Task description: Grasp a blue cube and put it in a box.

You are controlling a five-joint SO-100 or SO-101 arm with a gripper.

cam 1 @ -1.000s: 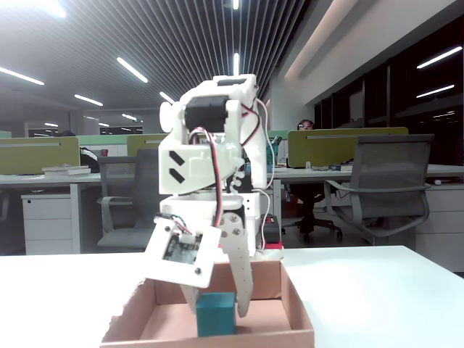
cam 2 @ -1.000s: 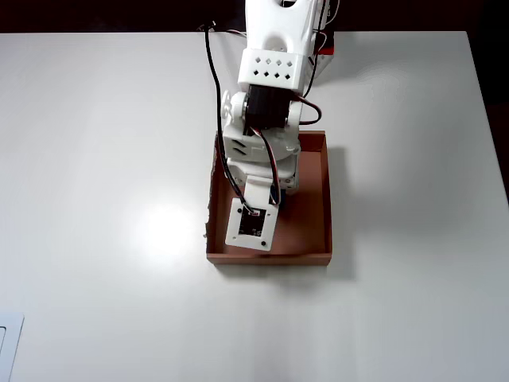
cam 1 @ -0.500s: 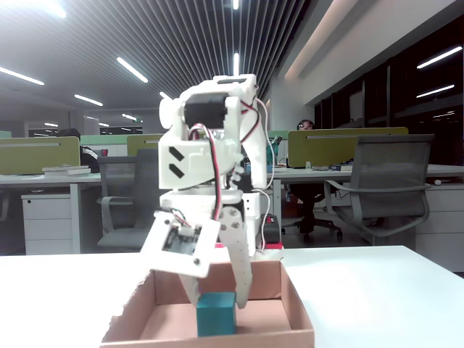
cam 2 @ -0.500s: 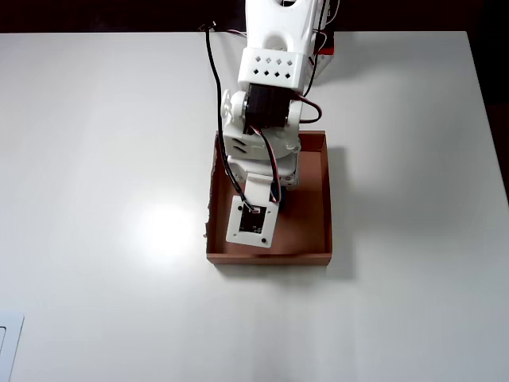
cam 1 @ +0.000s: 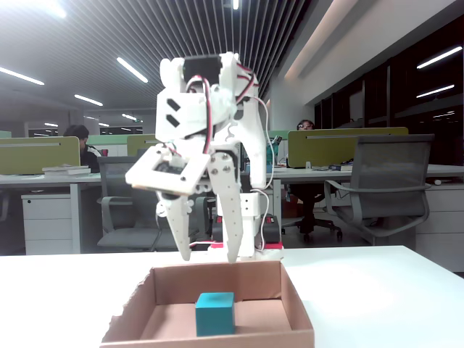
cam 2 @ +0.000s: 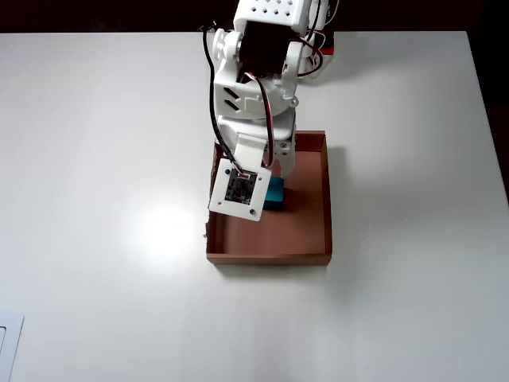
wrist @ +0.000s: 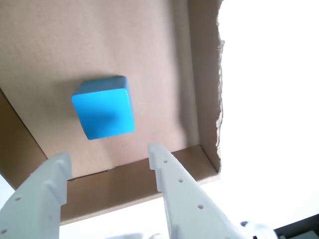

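Note:
The blue cube (wrist: pixel 103 113) rests on the floor of the brown cardboard box (wrist: pixel 149 59), free of any contact. In the fixed view the cube (cam 1: pixel 214 313) stands inside the box (cam 1: pixel 217 338), and my gripper (cam 1: pixel 209 256) hangs open well above it, fingertips pointing down. The wrist view shows my gripper (wrist: pixel 108 155) open, its white fingers (wrist: pixel 172 184) spread near the bottom edge with nothing between them. From overhead, the cube (cam 2: pixel 275 193) peeks out beside the wrist camera plate, which hides the fingers; the box (cam 2: pixel 326 199) lies below the arm.
The box sits on a white table (cam 2: pixel 103 159); its left wall is torn (cam 2: pixel 207 231). A red part (cam 2: pixel 328 49) sits at the arm's base by the far edge. Office chairs (cam 1: pixel 380 188) and desks stand behind the table.
The gripper has lifted up out of the box and away from the cube, with the arm drawn back. The cube stays on the box floor where it was.

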